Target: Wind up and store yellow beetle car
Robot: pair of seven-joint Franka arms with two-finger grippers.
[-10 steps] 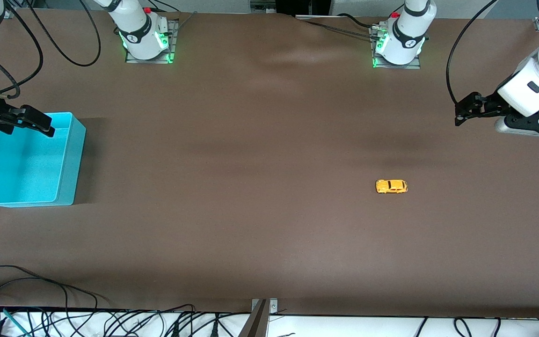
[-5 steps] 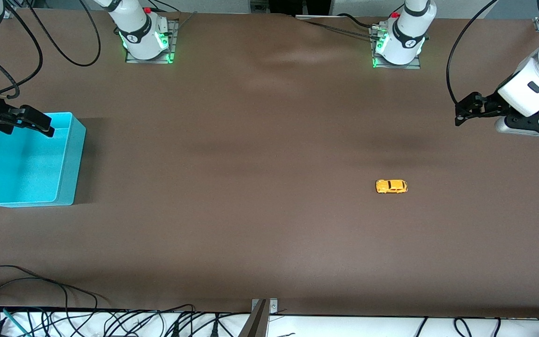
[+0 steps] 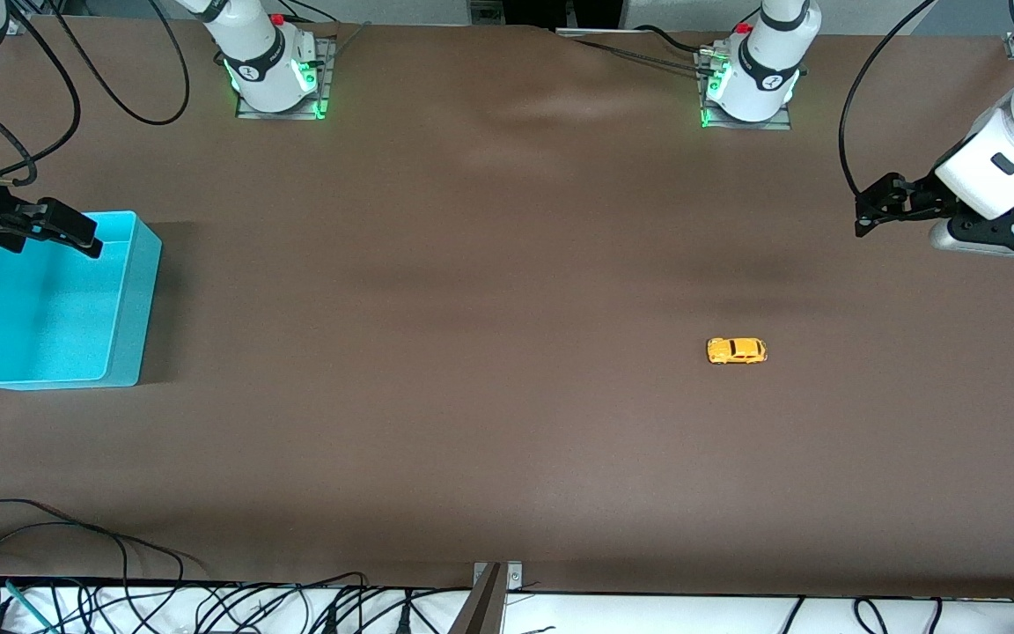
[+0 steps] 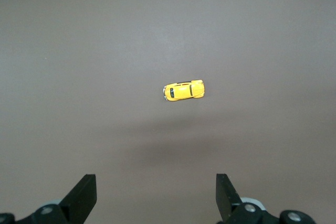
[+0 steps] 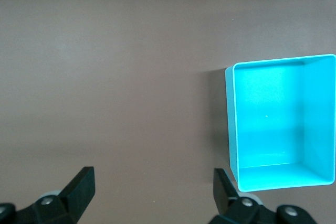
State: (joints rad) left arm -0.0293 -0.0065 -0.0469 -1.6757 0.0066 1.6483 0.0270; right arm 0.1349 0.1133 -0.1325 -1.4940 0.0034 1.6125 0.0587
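Note:
The yellow beetle car [image 3: 736, 350] stands alone on the brown table toward the left arm's end; it also shows in the left wrist view [image 4: 183, 91]. My left gripper [image 3: 863, 220] [image 4: 156, 198] hangs open and empty in the air over the table's end, well apart from the car. My right gripper [image 3: 89, 242] [image 5: 152, 195] is open and empty, held over the edge of the turquoise bin [image 3: 133, 299] [image 5: 231, 119], which is empty.
The two arm bases [image 3: 274, 75] [image 3: 749, 84] stand along the table's top edge. Loose black cables [image 3: 76, 546] lie at the front edge near the right arm's end. A metal bracket [image 3: 494, 586] sits at the front edge's middle.

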